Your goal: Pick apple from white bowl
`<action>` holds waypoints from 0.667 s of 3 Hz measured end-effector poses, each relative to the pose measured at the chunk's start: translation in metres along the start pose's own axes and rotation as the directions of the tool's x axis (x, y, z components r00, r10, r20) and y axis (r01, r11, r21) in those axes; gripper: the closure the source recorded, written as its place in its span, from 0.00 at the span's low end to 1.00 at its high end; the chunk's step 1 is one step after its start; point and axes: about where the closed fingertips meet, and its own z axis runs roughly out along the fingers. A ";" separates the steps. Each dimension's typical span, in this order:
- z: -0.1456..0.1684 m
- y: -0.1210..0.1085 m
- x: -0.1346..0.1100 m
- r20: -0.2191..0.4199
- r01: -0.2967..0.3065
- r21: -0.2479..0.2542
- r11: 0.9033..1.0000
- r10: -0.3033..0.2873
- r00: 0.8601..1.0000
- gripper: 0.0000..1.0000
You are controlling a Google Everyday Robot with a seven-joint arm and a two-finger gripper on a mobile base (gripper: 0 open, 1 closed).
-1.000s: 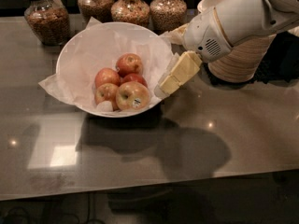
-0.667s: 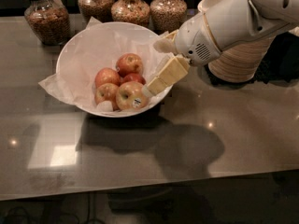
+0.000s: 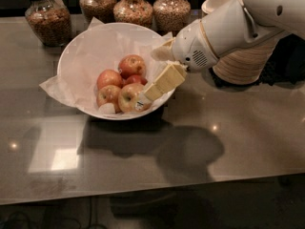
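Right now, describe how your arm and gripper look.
The arm is smooth, rounded white shells with a thin tan seam and a small vent grille near the wrist. The gripper, just inside the white bowl beside the apple, is pale cream and blocky.

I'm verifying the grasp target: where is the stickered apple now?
Camera view: the apple sits front-right inside the white bowl, beside redder apples, the gripper at its right side.

Edge of apple (image 3: 125,95) behind gripper (image 3: 154,82) in bowl (image 3: 113,116)

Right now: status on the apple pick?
Gripper over white bowl rim, tip at the apple's right side. Apple resting in bowl. Other apples packed close beside it.
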 end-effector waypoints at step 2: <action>0.030 0.007 0.006 0.011 -0.028 -0.084 0.996 0.029 1.000 0.26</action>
